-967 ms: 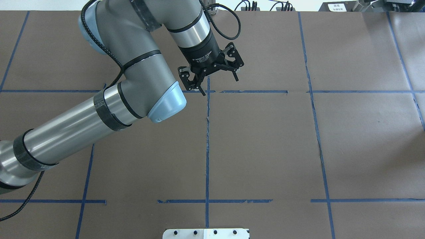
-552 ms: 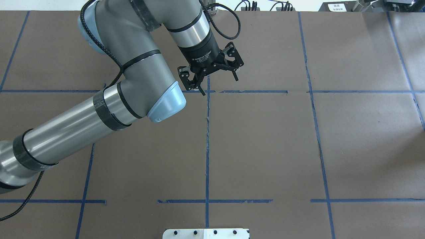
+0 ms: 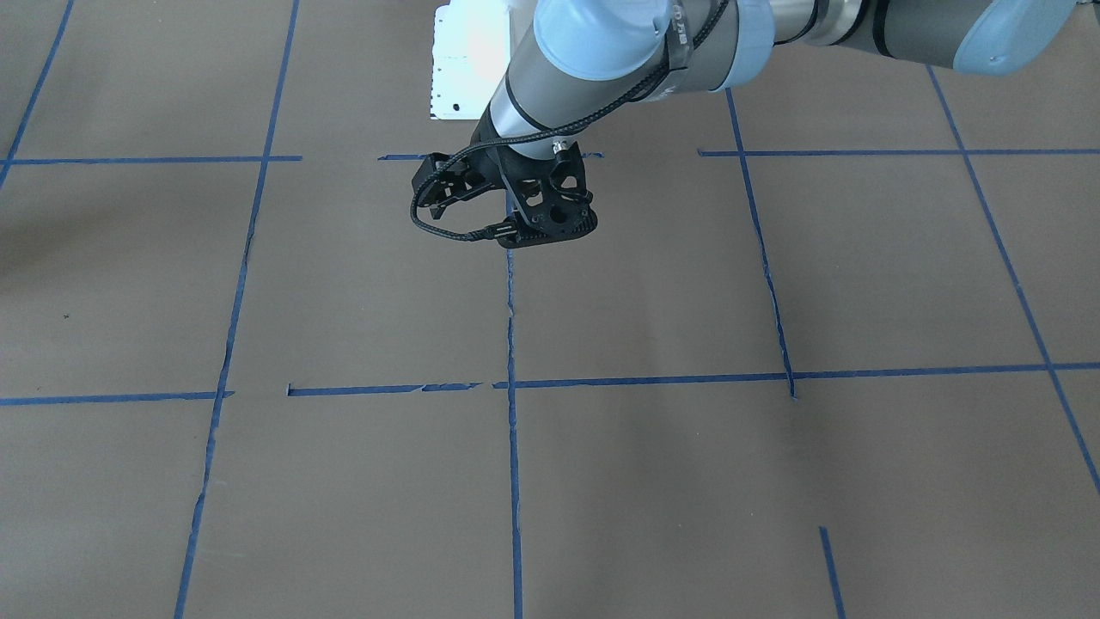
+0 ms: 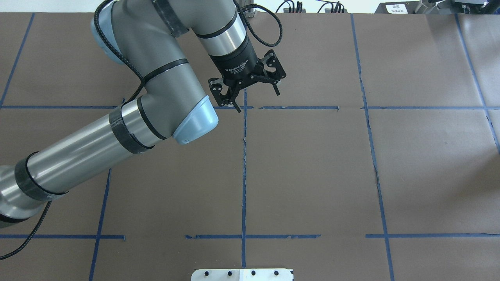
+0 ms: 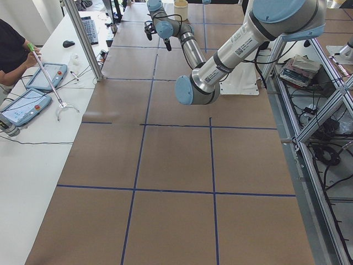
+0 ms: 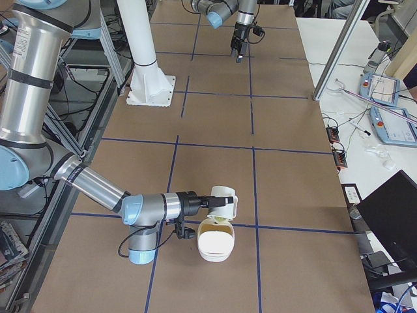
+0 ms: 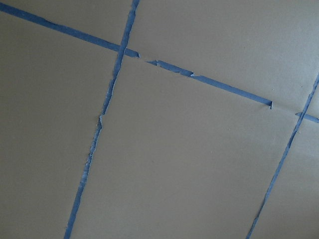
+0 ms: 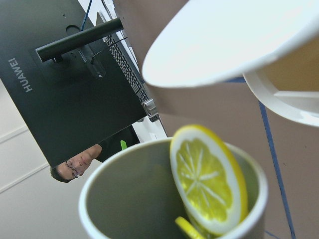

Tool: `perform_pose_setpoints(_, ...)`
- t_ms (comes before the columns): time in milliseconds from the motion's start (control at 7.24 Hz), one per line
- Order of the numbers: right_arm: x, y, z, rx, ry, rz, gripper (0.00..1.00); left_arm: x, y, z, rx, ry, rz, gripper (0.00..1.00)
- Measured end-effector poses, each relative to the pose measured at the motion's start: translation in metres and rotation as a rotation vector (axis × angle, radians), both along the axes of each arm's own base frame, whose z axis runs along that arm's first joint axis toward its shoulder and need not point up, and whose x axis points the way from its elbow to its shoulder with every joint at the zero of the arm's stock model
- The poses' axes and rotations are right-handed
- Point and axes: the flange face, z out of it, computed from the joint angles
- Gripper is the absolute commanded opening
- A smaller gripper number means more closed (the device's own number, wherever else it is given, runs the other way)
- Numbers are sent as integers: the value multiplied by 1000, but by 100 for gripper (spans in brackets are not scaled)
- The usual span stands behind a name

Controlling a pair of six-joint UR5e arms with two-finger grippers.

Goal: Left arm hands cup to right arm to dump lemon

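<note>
Brown taped table (image 4: 312, 175). Dump step: cup (image 8: 149, 209) tipped over white bowl (image 6: 215, 242), lemon (image 8: 207, 181) at the lip. Right gripper holds the cup. Left gripper (image 4: 258, 99) is wide open and empty. Next, probably tilt more.

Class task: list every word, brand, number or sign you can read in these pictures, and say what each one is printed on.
"HUAWEI": on the back of the black monitor, in the right wrist view.
"Adaptive Gripper": on the black collar above the left claw; the smaller print around it is unreadable.
Dark print on the left arm: too small to read.
White label beyond the table's far edge: blurred.
</note>
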Motion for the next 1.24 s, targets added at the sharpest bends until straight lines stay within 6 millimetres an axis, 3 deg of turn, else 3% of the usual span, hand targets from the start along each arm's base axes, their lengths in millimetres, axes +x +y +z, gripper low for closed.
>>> perform_pose_setpoints(414, 5, 9, 18, -84, -217, 34, 34, 0, 0, 0, 3, 0, -2, 100)
perform_pose_setpoints(829, 4, 1, 17, -120, -350, 36, 35, 0, -1, 0, 9, -4, -11, 100)
perform_pose_setpoints(1243, 5, 11, 13, -99, -427, 24, 37, 0, -2, 0, 9, -5, -12, 100)
